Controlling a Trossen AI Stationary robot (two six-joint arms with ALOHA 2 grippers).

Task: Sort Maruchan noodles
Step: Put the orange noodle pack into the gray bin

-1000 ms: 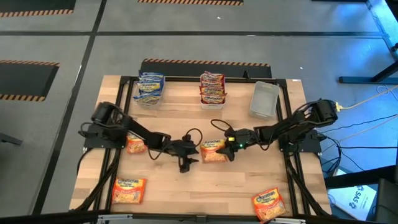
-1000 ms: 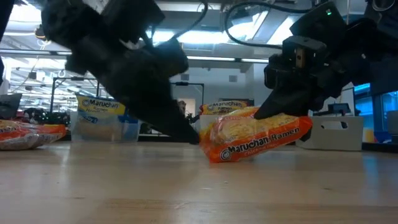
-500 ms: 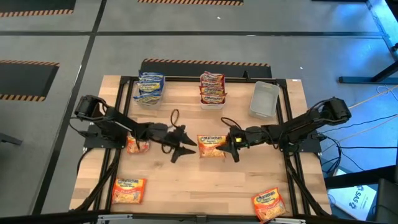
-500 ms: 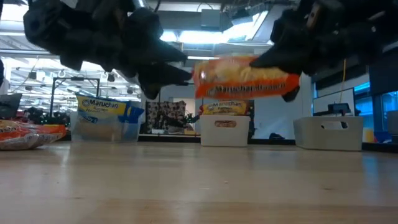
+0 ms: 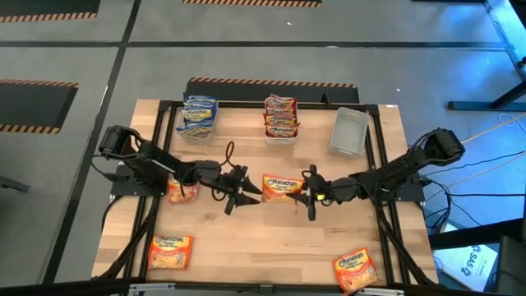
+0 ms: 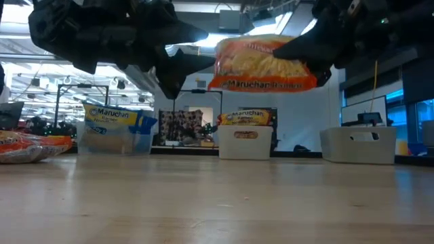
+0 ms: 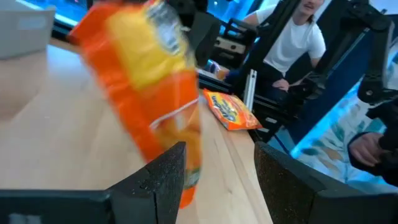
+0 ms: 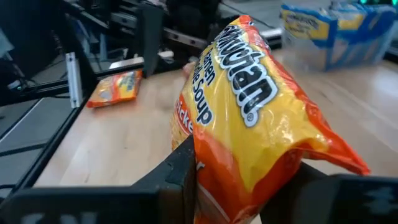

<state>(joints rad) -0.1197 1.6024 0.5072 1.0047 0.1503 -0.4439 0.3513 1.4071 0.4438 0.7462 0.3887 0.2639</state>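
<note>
Currently, right gripper [image 5: 306,191]: being kept clamped on an orange noodle packet [image 5: 281,187], lifted above the surface [image 5: 271,238].
Left gripper [image 5: 246,195]: fingers apart, just beside the packet.

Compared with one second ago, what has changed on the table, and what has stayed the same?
The right claw, shut on the orange packet, has lifted it off the table; in the low view it now hangs well above the wood. The left claw has also risen, drawn back slightly, and stays open beside the packet. The three other orange packets and the blue bin, red bin and empty bin have not moved.
</note>
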